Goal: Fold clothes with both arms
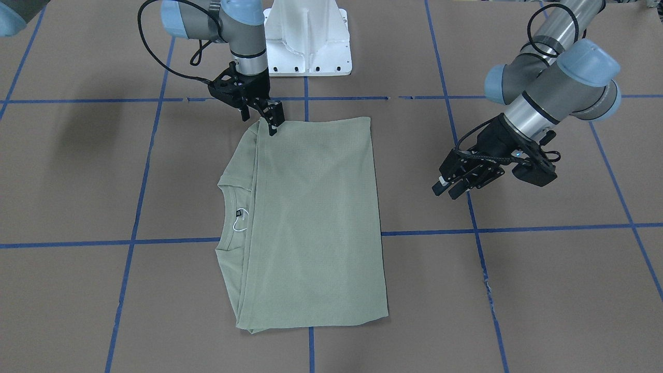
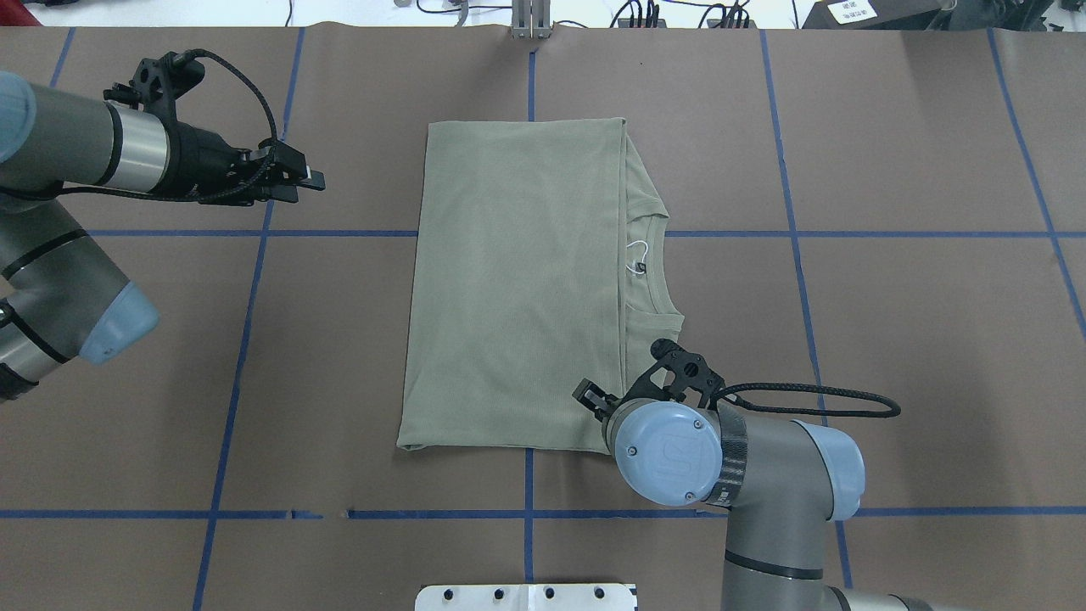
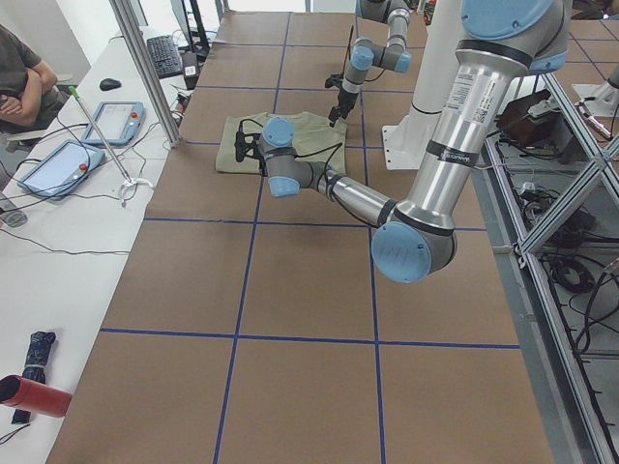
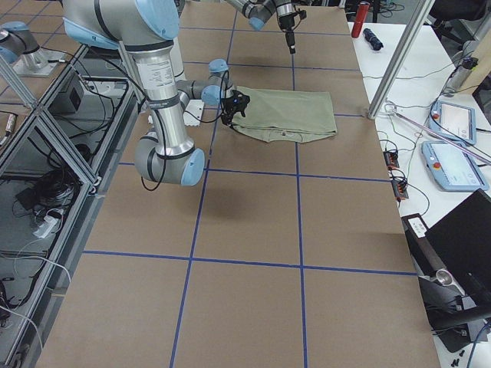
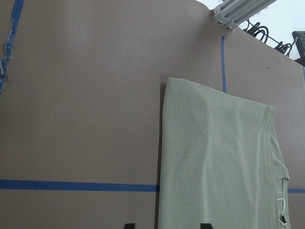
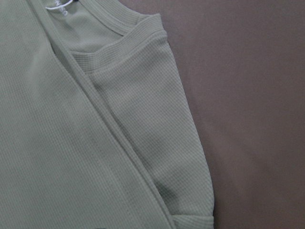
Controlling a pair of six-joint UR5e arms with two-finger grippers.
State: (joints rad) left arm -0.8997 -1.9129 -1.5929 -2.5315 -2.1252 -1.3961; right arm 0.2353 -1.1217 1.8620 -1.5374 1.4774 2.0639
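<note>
The sage-green shirt (image 1: 311, 217) lies flat on the brown table, folded to a rectangle, with its neck and black label (image 1: 239, 211) showing at one side. It also shows in the overhead view (image 2: 517, 280). My right gripper (image 1: 260, 124) hangs low over the shirt's near corner on the neck side, jaws apart and holding nothing. Its wrist view shows the folded sleeve and collar (image 6: 143, 119) close up. My left gripper (image 2: 310, 180) is open and empty, off the shirt's other side, above bare table. Its two fingertips (image 5: 205, 225) show apart.
The white pedestal base (image 1: 308, 41) stands at the robot's edge behind the shirt. Blue tape lines (image 2: 254, 233) cross the brown table. An aluminium post (image 2: 532, 21) stands at the far edge. A side desk with tablets (image 3: 58, 164) and a seated person (image 3: 19, 77) lie beyond.
</note>
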